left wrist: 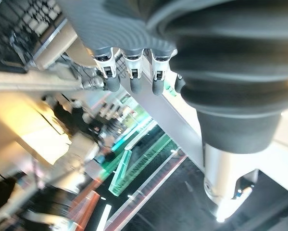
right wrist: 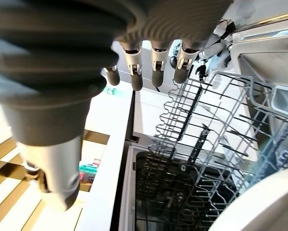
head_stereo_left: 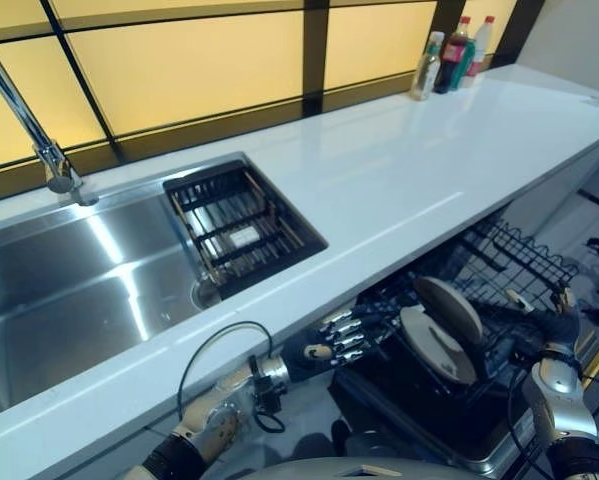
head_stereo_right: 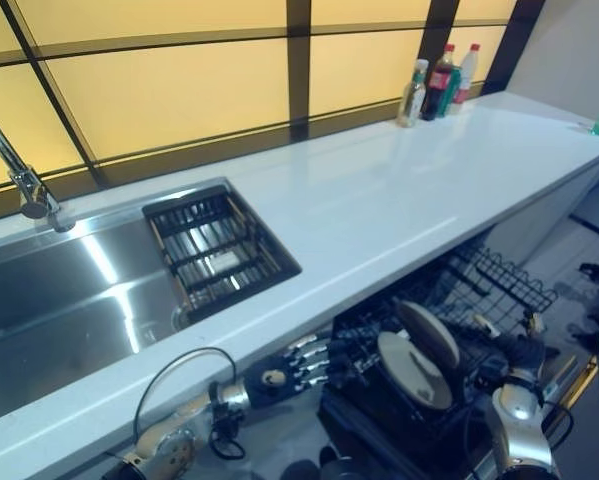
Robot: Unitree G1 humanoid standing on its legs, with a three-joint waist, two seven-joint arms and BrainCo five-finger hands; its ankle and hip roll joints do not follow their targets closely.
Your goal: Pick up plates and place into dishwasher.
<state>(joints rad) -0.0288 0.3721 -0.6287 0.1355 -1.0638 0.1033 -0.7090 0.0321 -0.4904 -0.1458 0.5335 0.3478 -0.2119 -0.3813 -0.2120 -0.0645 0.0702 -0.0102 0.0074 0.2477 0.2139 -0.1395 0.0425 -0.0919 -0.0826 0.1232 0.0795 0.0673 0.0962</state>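
A long white countertop [head_stereo_left: 409, 170] runs past a stainless steel sink [head_stereo_left: 69, 290] holding a dark wire drainer basket [head_stereo_left: 241, 228]. Below its front edge, the pulled-out black wire dishwasher rack [head_stereo_left: 499, 270] carries two round cream plates [head_stereo_left: 444, 325], standing on edge, one behind the other. The left hand [head_stereo_left: 341, 338], fingers straight and spread, reaches toward the plates without touching them; the right hand [head_stereo_left: 563, 322] hangs by the rack's right side, and its wrist view shows relaxed, empty fingers [right wrist: 156, 74] above the wire tines. Capped bottles [head_stereo_left: 451, 58] cluster at the counter's far end; their labels are too small to read.
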